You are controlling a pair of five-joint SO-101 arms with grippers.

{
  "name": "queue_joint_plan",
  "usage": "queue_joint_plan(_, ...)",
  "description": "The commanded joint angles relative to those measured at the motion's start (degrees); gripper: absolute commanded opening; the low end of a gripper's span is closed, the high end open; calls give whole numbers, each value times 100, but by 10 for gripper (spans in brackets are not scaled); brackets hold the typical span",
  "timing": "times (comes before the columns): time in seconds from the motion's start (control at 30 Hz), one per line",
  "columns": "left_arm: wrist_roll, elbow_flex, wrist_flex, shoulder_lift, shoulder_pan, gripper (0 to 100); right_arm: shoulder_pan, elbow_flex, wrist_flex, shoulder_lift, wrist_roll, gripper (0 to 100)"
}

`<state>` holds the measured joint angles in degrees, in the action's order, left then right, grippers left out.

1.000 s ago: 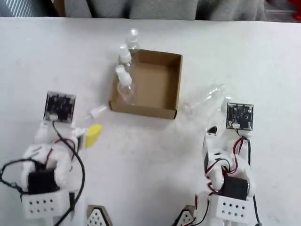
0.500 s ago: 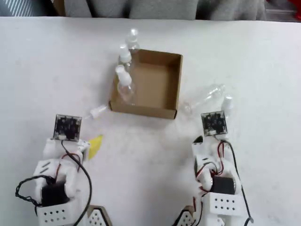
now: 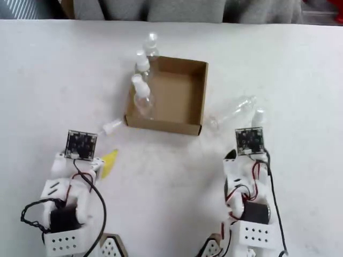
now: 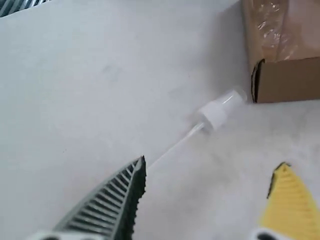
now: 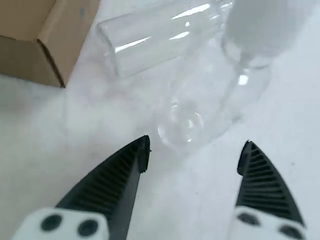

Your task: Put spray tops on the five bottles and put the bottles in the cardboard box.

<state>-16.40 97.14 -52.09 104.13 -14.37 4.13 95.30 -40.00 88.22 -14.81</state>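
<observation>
White table (image 3: 48, 59) with cardboard box (image 3: 177, 99) mid-surface. Three capped bottles (image 3: 142, 96) in a row along the box's left side. Loose spray top (image 4: 216, 111) lying just off its near-left corner, near the wide-spread, empty left gripper (image 4: 212, 162). Two clear bottles (image 5: 150, 42) right of the box, near the right gripper (image 5: 196, 142), likewise spread and holding nothing.
</observation>
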Motion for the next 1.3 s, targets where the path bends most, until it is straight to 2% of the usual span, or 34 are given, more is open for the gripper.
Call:
queue_joint_plan(0.0,9,-18,185,66,259,378,462,185,-215,813,26,250)
queue_joint_plan(0.13,9,-18,185,66,488,378,479,158,-1086,1587,62,249)
queue_joint_plan(0.63,18,-18,-105,48,479,378,338,158,-1086,1516,35,251)
queue_joint_plan(0.87,299,-18,-220,48,312,378,312,158,-866,1508,26,260)
queue_joint_plan(1.07,325,-18,-167,48,286,378,268,158,-840,1490,70,351)
queue_joint_plan(1.27,325,-18,-149,48,286,380,22,176,163,655,70,338)
